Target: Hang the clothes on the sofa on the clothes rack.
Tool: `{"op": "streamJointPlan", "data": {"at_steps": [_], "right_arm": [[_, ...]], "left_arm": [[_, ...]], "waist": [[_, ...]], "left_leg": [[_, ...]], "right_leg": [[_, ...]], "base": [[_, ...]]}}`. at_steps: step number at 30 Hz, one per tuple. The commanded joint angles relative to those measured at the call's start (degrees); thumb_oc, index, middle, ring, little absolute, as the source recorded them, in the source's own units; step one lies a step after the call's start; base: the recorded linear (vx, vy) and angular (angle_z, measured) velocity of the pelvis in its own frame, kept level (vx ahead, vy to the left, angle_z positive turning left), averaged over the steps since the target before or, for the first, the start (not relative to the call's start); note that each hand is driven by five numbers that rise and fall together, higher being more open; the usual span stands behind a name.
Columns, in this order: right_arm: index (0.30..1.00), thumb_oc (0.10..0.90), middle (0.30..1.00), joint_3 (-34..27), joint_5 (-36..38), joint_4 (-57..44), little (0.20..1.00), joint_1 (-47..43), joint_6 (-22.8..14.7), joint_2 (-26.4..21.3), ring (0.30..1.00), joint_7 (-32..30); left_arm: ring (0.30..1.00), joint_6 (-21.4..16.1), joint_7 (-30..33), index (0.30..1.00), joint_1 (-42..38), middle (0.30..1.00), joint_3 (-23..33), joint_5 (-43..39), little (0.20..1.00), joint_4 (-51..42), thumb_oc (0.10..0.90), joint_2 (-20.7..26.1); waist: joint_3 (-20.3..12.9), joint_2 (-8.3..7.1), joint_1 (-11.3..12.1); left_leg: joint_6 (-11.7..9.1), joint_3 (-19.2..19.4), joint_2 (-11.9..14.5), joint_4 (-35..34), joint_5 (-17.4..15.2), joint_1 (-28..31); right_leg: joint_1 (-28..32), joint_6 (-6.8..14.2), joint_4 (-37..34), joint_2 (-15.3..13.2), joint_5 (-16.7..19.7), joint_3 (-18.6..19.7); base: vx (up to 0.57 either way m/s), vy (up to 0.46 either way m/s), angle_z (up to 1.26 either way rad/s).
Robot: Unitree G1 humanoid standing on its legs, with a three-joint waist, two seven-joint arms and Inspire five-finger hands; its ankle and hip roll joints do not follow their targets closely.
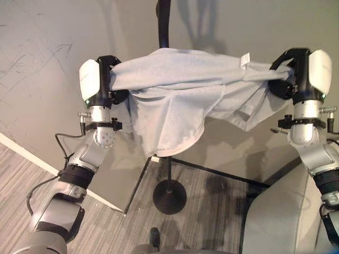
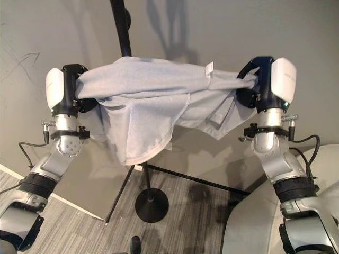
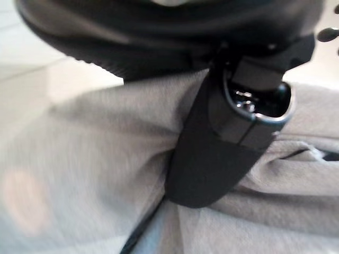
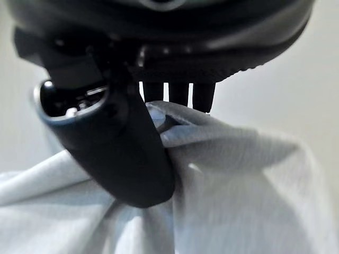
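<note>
Dim, even light casts soft shadows on the wall (image 1: 254, 32); both wrist views are blurred at close range.

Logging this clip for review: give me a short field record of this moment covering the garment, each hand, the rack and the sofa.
garment: light grey shirt, stretched between both hands, middle sagging, held up in the air
left hand: left hand shut on one end of the shirt, thumb pinching the cloth
right hand: right hand shut on the other end, cloth bunched
rack: black clothes rack, round base on the floor, pole rising behind the shirt
sofa: grey sofa at lower right
task state: shirt not yet on the rack
</note>
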Motion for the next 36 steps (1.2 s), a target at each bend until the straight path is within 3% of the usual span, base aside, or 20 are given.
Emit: {"op": "streamJointPlan", "data": {"at_steps": [1,5,6,12,13,14,16,17,18,19,24,31,36], "right_arm": [[0.3,0.4,0.3,-5.4,2.1,0.6,0.3,4.1,0.0,-0.8,0.3,-0.6],[0.3,0.4,0.3,-5.7,1.1,-2.4,0.3,13.9,-0.9,8.2,0.3,2.1],[0.3,0.4,0.3,-4.1,2.8,-2.7,0.3,16.3,-1.9,13.2,0.3,3.2],[0.3,0.4,0.3,2.7,5.6,-4.1,0.3,20.4,-4.1,21.5,0.3,7.2],[0.3,0.4,0.3,3.9,6.6,-4.7,0.3,21.0,-4.5,22.5,0.3,8.1],[0.3,0.4,0.3,6.1,8.6,-5.7,0.3,21.8,-5.1,24.2,0.3,9.6],[0.302,0.402,0.302,6.1,8.7,-5.7,0.302,21.9,-5.1,24.2,0.302,9.6],[0.564,0.576,0.564,7.8,10.3,-7.1,0.564,22.6,-5.3,25.0,0.564,10.8],[0.9,0.8,0.9,8.3,10.7,-7.8,0.9,22.9,-5.2,25.1,0.9,11.1],[0.9,0.8,0.9,8.2,11.3,-9.7,0.9,23.0,-5.0,24.7,0.9,11.8],[0.9,0.8,0.9,4.9,14.2,-13.6,0.9,23.5,-4.9,23.8,0.9,12.9],[0.9,0.8,0.9,-1.8,11.4,-18.3,0.9,24.3,-4.3,20.2,0.9,13.5],[0.9,0.8,0.9,-9.4,8.1,-21.8,0.9,27.8,-4.5,16.5,0.9,15.8]], "left_arm": [[0.3,-2.0,1.2,0.3,2.9,0.3,6.5,-2.8,0.3,0.6,0.4,1.1],[0.3,-4.0,0.0,0.3,11.1,0.3,7.7,-8.2,0.3,-1.7,0.4,-5.5],[0.3,-5.0,-0.2,0.3,13.3,0.3,7.1,-12.7,0.3,-3.2,0.4,-8.8],[0.324,-7.9,-4.5,0.324,18.4,0.324,4.5,-20.9,0.324,-8.0,0.416,-13.6],[0.491,-8.1,-5.1,0.491,19.3,0.491,3.9,-22.1,0.491,-8.6,0.527,-14.2],[0.733,-8.4,-6.8,0.733,20.5,0.733,2.5,-24.9,0.733,-9.6,0.689,-15.1],[0.9,-8.4,-6.8,0.9,20.5,0.9,2.5,-25.0,0.9,-9.6,0.8,-15.0],[0.9,-8.7,-8.4,0.9,21.5,0.9,1.5,-29.4,0.9,-9.8,0.8,-16.0],[0.9,-8.7,-9.4,0.9,22.0,0.9,1.1,-31.6,0.9,-10.1,0.8,-16.2],[0.9,-8.5,-11.9,0.9,23.1,0.9,1.1,-37.0,0.9,-10.8,0.8,-16.2],[0.9,-6.9,-18.1,0.9,25.6,0.9,2.7,-48.0,0.9,-12.9,0.8,-14.9],[0.9,-3.2,-18.9,0.9,27.9,0.9,5.9,-45.3,0.9,-14.7,0.8,-12.0],[0.9,-1.1,-22.0,0.9,32.8,0.9,11.3,-41.6,0.9,-18.6,0.8,-9.0]], "waist": [[-5.7,-2.16,2.1],[-5.3,-2.41,2.0],[-4.9,-2.26,1.8],[-4.4,-1.88,1.6],[-4.4,-1.79,1.5],[-4.2,-1.56,1.4],[-4.2,-1.57,1.4],[-4.1,-1.39,1.3],[-4.0,-1.28,1.2],[-4.0,-1.06,1.1],[-4.0,-0.56,1.0],[-4.2,-0.27,0.9],[-4.2,-0.26,1.0]], "left_leg": [[-3.7,1.3,3.6,0.2,-5.4,3.1],[-3.2,1.6,3.4,0.2,-6.1,3.7],[-3.0,1.6,3.5,0.2,-6.1,3.7],[-2.8,1.5,3.8,0.2,-6.0,3.9],[-2.9,1.5,3.8,0.2,-6.0,3.9],[-2.8,1.4,3.9,0.2,-6.0,4.0],[-2.9,1.3,3.9,0.2,-6.0,4.0],[-2.8,1.4,4.0,0.2,-5.9,4.1],[-2.8,1.3,4.0,0.2,-5.9,4.1],[-2.9,1.4,4.1,0.2,-5.9,4.2],[-2.9,1.3,4.1,0.2,-5.9,4.2],[-2.9,1.1,4.3,0.2,-6.1,4.4],[-2.9,1.0,4.5,0.2,-6.3,4.4]], "right_leg": [[-0.5,2.9,1.3,-3.1,1.4,1.2],[-0.6,3.0,0.8,-3.3,1.8,1.2],[-0.9,2.9,0.7,-3.3,2.0,1.3],[-1.4,2.7,0.5,-3.0,2.2,1.8],[-1.4,2.7,0.5,-3.0,2.2,1.8],[-1.6,2.6,0.4,-2.9,2.2,1.9],[-1.5,2.6,0.4,-2.9,2.2,1.8],[-1.6,2.5,0.4,-2.8,2.2,2.0],[-1.6,2.5,0.4,-2.8,2.2,1.9],[-1.6,2.5,0.4,-2.8,2.2,1.9],[-1.7,2.6,0.4,-2.5,2.2,1.8],[-1.7,2.5,0.6,-2.2,2.0,1.8],[-1.7,2.5,0.6,-2.0,1.7,1.7]], "base": [[0.04,0.006,-0.05],[0.04,-0.007,-0.06],[0.01,-0.011,-0.06],[-0.01,-0.013,-0.11],[0.0,0.0,0.0],[0.0,0.0,0.0],[0.0,0.0,0.0],[0.0,0.0,0.0],[0.0,0.0,0.0],[0.0,0.0,0.0],[0.0,0.0,0.0],[0.0,0.0,0.0],[0.0,0.0,0.0]]}}
